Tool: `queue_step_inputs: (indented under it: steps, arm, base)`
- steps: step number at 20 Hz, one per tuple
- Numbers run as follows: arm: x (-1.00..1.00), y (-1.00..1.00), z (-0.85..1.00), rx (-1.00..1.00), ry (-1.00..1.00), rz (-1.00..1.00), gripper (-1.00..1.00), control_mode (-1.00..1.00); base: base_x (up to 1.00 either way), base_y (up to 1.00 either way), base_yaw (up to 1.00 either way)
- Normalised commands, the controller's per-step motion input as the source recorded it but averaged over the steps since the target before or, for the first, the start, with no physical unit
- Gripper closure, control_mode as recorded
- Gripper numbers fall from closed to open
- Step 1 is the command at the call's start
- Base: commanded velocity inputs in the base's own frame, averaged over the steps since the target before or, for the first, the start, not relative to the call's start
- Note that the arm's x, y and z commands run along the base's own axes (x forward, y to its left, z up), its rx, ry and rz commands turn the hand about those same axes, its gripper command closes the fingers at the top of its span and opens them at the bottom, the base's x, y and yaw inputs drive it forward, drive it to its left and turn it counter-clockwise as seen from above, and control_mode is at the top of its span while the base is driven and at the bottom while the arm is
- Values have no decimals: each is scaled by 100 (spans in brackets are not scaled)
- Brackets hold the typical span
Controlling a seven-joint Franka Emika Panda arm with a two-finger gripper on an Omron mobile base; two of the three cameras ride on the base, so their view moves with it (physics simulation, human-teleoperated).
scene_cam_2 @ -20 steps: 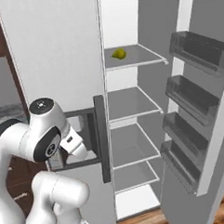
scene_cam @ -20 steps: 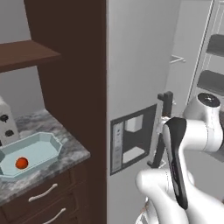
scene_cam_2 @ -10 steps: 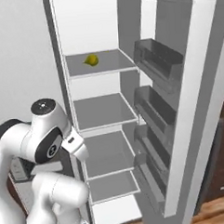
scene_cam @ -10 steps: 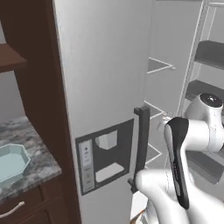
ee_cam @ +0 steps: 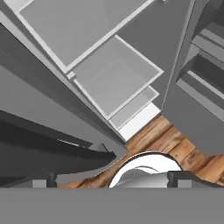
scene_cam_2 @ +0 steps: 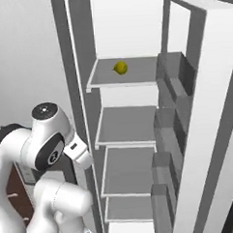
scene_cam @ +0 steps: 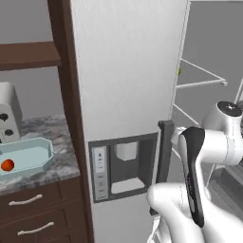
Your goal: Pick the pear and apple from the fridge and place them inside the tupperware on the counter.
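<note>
Pincer (ee_cam: 112, 181) spread wide, nothing between the tips, two dark fingertips (ee_cam: 183, 177) at the bottom of the hand view, aimed down past the fridge (scene_cam: 128, 95) shelves toward a wooden floor (ee_cam: 162, 140). One pear (scene_cam_2: 120, 67), yellow-green, sits alone on the top shelf (scene_cam_2: 126, 73) inside the open fridge, well apart from the arm. Right base view counts four interior shelves stacked below each other and four door bins (scene_cam_2: 172, 79) on the open door. One apple (scene_cam: 6, 164), red-orange, lies inside the one tupperware (scene_cam: 33, 152), near its left side, on the counter (scene_cam: 61, 161). Counter has two drawers (scene_cam: 28, 209) showing, each with one white handle. One white appliance (scene_cam: 8, 114) stands behind the tupperware. One dark dispenser recess (scene_cam: 126, 166) and one dark vertical handle (scene_cam: 163, 156) on the closed fridge door.
</note>
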Motion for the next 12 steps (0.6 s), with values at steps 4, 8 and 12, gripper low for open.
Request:
queue_step_inputs:
  steps: [4,8,12]
  arm:
    - [0,0,0,0,0,0,-100,100]
    - [0,0,0,0,0,0,-100,100]
    - [0,0,0,0,0,0,-100,100]
  base:
    - [35,-47,35]
    - [45,-34,49]
    - [42,-40,47]
